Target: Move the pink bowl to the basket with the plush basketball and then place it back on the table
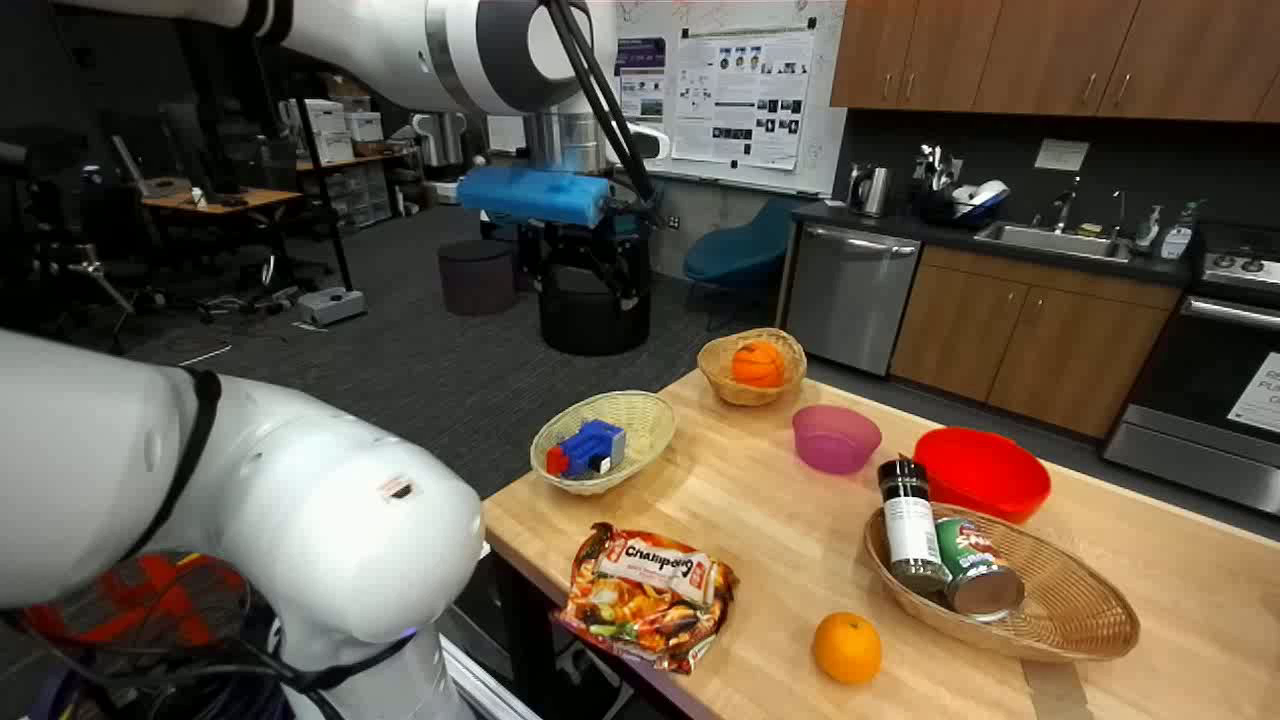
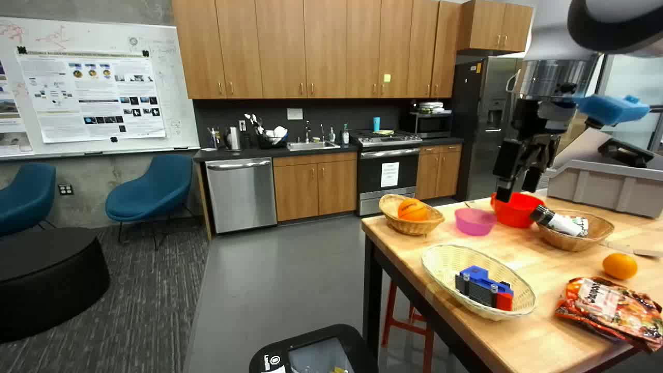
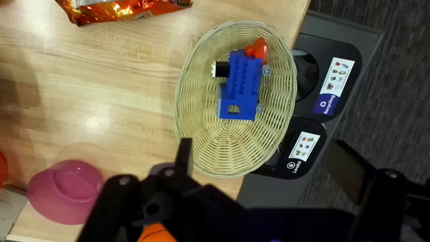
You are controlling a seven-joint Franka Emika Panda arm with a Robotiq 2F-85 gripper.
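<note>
Your gripper (image 3: 261, 141) hangs, jaws spread and empty; the pink bowl (image 3: 67, 198) lies outside the gap, leftward in the wrist view, round, no long axis to match. It sits upright on the pale wood table (image 1: 770, 530) near the kitchen-side edge, between the red bowl (image 1: 980, 472) and the corner basket (image 2: 409, 227) holding the plush basketball (image 2: 412, 210); past that edge, grey floor (image 2: 290, 280) and dishwasher (image 2: 241, 197).

Pink bowl (image 1: 837, 440) stands upright on table (image 1: 775, 505), near basket (image 2: 409, 227) holding 1 plush basketball (image 2: 413, 209).
</note>
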